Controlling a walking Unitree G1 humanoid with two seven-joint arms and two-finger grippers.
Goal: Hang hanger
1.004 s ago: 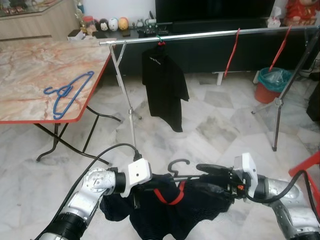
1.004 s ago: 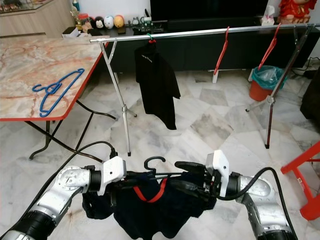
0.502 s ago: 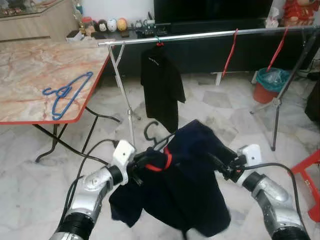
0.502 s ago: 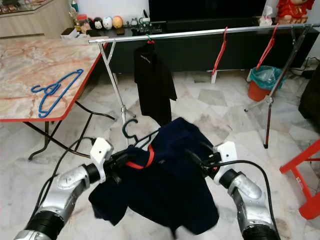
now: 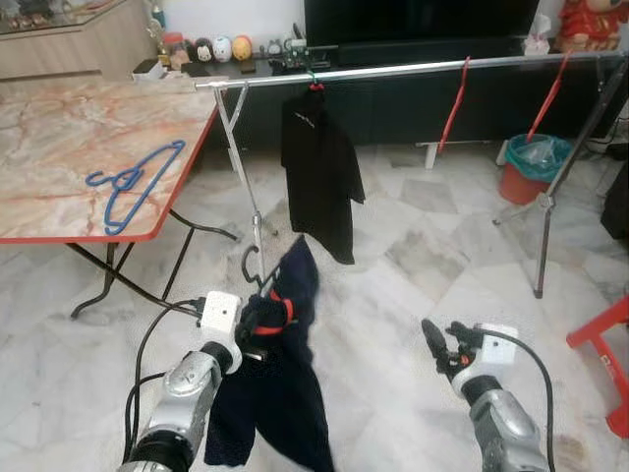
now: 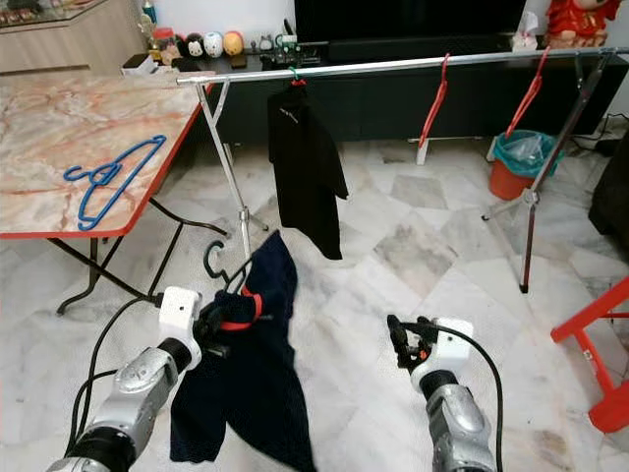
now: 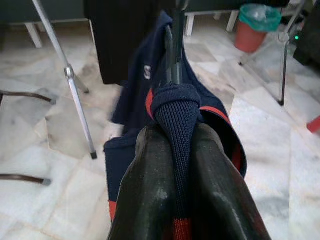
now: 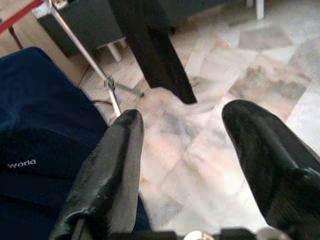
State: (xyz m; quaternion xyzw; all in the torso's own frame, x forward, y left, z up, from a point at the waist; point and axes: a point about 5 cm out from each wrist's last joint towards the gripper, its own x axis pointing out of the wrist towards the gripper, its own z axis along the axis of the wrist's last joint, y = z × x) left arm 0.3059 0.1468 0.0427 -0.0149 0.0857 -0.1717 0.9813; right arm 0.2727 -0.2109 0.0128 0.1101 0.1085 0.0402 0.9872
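A navy shirt with a red collar (image 5: pixel 280 383) sits on a dark hanger whose hook (image 5: pixel 250 267) points up. My left gripper (image 5: pixel 261 322) is shut on the collar and hanger neck; in the left wrist view the fingers (image 7: pixel 150 190) pinch the navy collar (image 7: pixel 175 112). The shirt hangs free below it, in front of the rack's left leg. My right gripper (image 5: pixel 438 346) is open with nothing in it, low at the right, apart from the shirt; its fingers (image 8: pixel 117 165) are spread wide. The silver rail (image 5: pixel 393 71) runs across the back, well above the hook.
A black shirt (image 5: pixel 319 172) hangs on the rail's left part, with two red hangers (image 5: pixel 454 98) further right. Blue hangers (image 5: pixel 133 182) lie on the marble table (image 5: pixel 59 118) at left. A red bin (image 5: pixel 529 167) and a red stool (image 5: pixel 604 344) stand at right.
My right gripper let go of the shirt and drew back to the right. The shirt dropped from being spread between both grippers and now hangs from the left gripper alone.
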